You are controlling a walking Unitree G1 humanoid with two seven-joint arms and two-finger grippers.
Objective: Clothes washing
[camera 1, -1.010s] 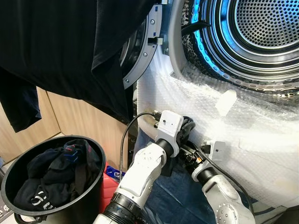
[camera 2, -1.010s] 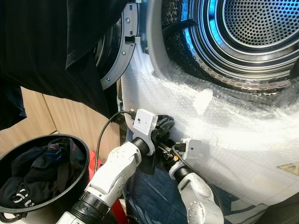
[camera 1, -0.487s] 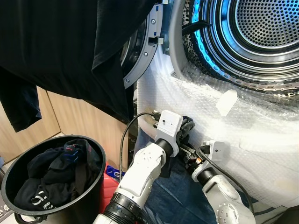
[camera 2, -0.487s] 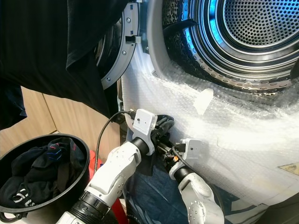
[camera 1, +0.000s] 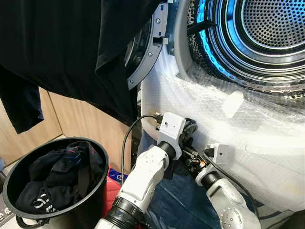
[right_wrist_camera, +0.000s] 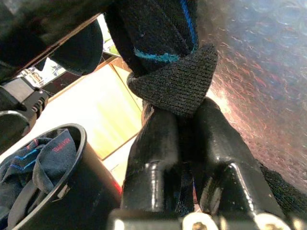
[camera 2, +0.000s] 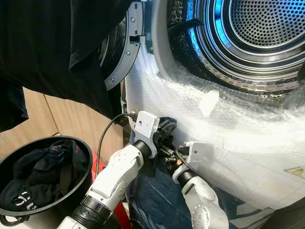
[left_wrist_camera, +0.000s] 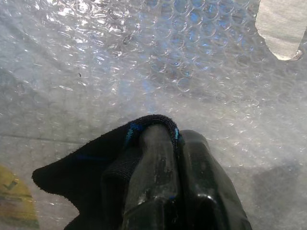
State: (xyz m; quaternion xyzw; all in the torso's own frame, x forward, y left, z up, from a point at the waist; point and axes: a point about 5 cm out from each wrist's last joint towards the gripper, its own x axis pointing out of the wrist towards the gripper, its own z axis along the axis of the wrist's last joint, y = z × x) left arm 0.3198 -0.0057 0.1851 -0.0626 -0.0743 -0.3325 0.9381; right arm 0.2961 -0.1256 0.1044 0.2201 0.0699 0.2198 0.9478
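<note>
A black knit garment (right_wrist_camera: 168, 81) with thin blue stripes is pinched between both grippers, low against the bubble-wrapped front of the washing machine (camera 1: 228, 138). My left gripper (camera 1: 189, 130) is shut on it, and the cloth (left_wrist_camera: 81, 177) folds over one fingertip (left_wrist_camera: 153, 143). Just below and right, my right gripper (camera 1: 191, 161) is shut on the same garment, whose folded corner covers its fingertips (right_wrist_camera: 158, 139). The open drum (camera 1: 271, 24), lit blue, lies above and to the right. A black bucket (camera 1: 14, 176) holding several dark clothes (camera 1: 57, 176) stands at lower left.
The washer door (camera 1: 147, 52) stands open to the left with a large black garment (camera 1: 66, 47) draped over it. Blue denim cloth (camera 1: 186, 200) lies under my arms. Wooden cabinet fronts (camera 1: 81, 124) run behind the bucket. A red object (camera 1: 112, 183) sits between bucket and arm.
The camera has shifted very slightly. Both grippers stay shut on the dark garment in about the same place.
</note>
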